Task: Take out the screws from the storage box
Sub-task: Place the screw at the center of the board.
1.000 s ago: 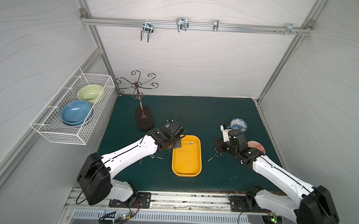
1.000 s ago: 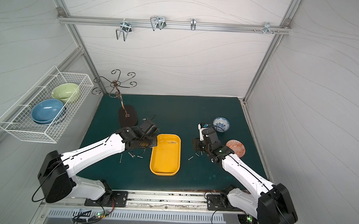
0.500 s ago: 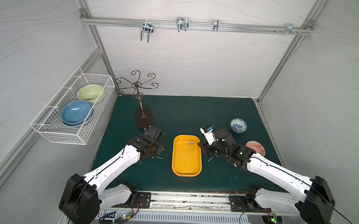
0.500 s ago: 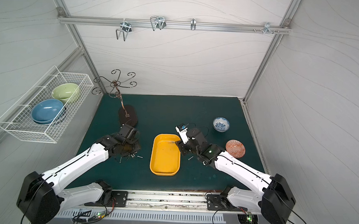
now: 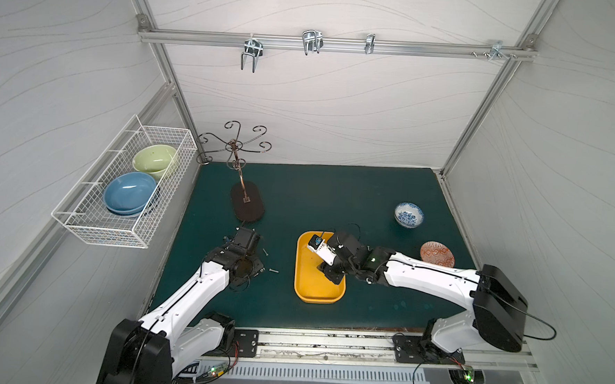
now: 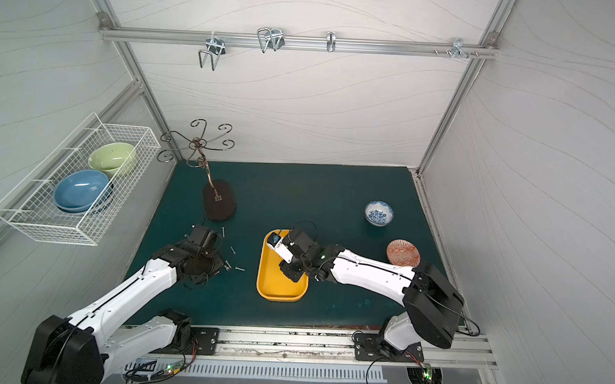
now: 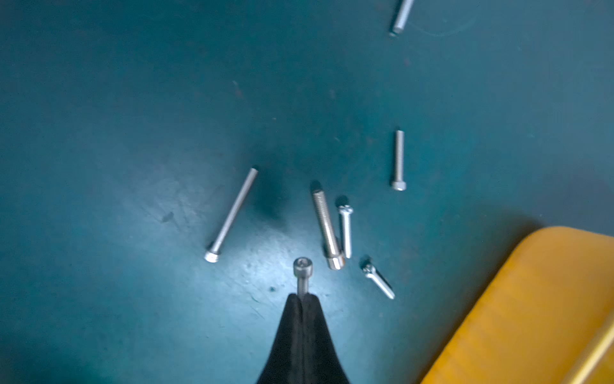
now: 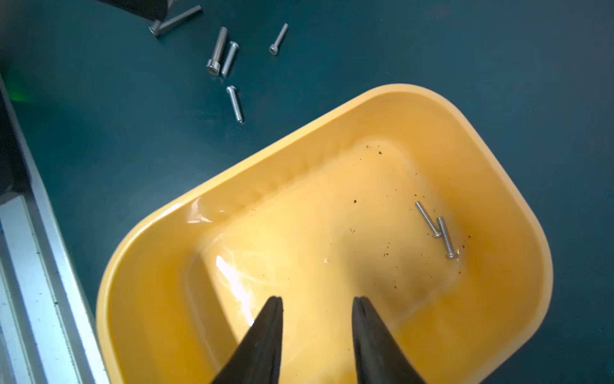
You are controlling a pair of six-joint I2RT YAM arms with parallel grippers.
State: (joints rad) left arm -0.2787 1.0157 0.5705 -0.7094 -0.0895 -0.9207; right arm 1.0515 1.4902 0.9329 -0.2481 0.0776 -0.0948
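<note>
The storage box is a shallow yellow tray in the middle of the green mat, seen in both top views. Two screws lie side by side on its floor near one end. My right gripper hangs open over the tray's floor, nothing between its fingers. My left gripper is shut on a socket-head screw, held head-out just above the mat left of the tray. Several more screws lie loose on the mat below it, and a top view shows some of them.
A blue-and-white bowl and a red patterned dish sit at the right of the mat. A hook stand on a dark oval base stands back left. A white wire basket with bowls hangs on the left wall.
My right arm has swung left from the mat beside the tray to above the tray's floor. My left arm has drawn back from the tray's edge to the mat on its left.
</note>
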